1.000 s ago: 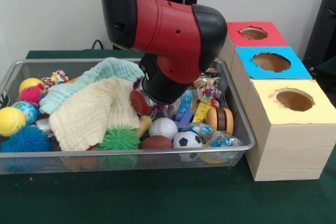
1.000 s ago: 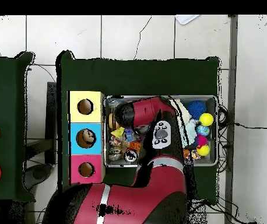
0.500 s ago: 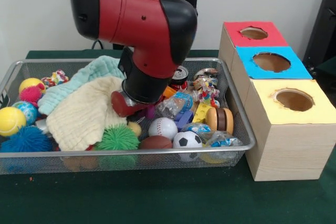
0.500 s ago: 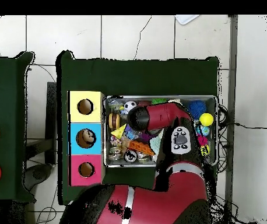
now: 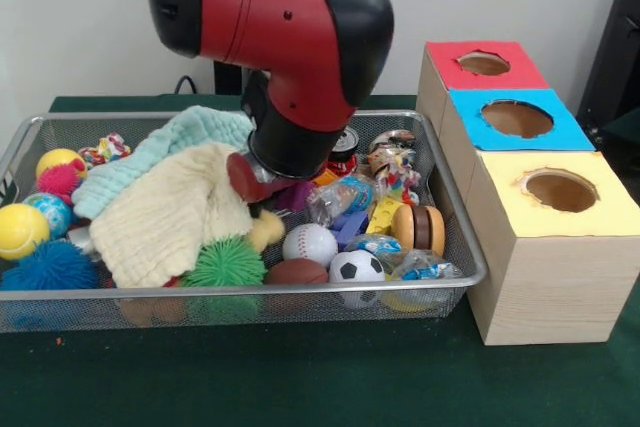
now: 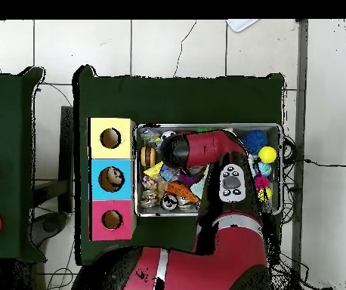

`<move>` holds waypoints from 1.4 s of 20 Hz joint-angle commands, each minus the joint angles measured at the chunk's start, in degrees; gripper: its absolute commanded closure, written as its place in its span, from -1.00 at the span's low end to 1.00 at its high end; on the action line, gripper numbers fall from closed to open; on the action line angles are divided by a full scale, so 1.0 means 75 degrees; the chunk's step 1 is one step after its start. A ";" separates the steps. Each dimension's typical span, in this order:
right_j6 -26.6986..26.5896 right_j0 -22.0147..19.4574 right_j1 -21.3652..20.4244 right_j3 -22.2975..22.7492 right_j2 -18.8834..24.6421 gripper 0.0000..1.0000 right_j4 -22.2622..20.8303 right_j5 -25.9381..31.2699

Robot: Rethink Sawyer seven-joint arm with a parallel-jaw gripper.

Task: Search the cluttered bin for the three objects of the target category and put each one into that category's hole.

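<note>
My arm (image 5: 290, 37) has shifted slightly right over the cluttered bin (image 5: 460, 247) since a moment ago. Gripper hidden: cannot tell its state. Orange objects visible; red hole (image 5: 484, 63) sits far right.

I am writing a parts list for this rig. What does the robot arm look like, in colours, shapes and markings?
The glossy red and black arm is built of thick rounded segments: red shells, black caps and a black cylindrical wrist. From overhead, a grey oval button panel sits on a black section, and a white stripe marks the lower link. The gripper is not clearly visible.
</note>
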 commanded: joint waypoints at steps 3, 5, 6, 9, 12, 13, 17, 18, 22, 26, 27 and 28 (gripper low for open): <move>0.0820 -0.0360 -0.0889 0.0920 0.1028 1.00 0.1425 0.1382; 0.0986 -0.0406 -0.1110 0.0994 0.1102 1.00 0.1735 0.1307; 0.1010 -0.0411 -0.1157 0.0971 0.1109 1.00 0.1831 0.1318; 0.1061 -0.0438 -0.1362 0.1064 0.1168 1.00 0.2149 0.1176; 0.1089 -0.0477 -0.1771 0.1401 0.1256 1.00 0.2530 0.1014; 0.1141 -0.0511 -0.1846 0.1488 0.1320 1.00 0.2684 0.0850; 0.1223 -0.0518 -0.2157 0.1854 0.1379 1.00 0.3066 0.0568; 0.1229 -0.0505 -0.2218 0.2016 0.1360 1.00 0.3117 0.0564; 0.1389 -0.0534 -0.2117 0.2963 0.1293 1.00 0.3328 0.0058; 0.1854 -0.0253 -0.2303 0.3765 0.1200 1.00 0.3755 -0.0165; 0.1999 -0.0138 -0.2370 0.3938 0.1148 1.00 0.3830 -0.0241; 0.2145 -0.0045 -0.2431 0.4133 0.1106 1.00 0.3936 -0.0358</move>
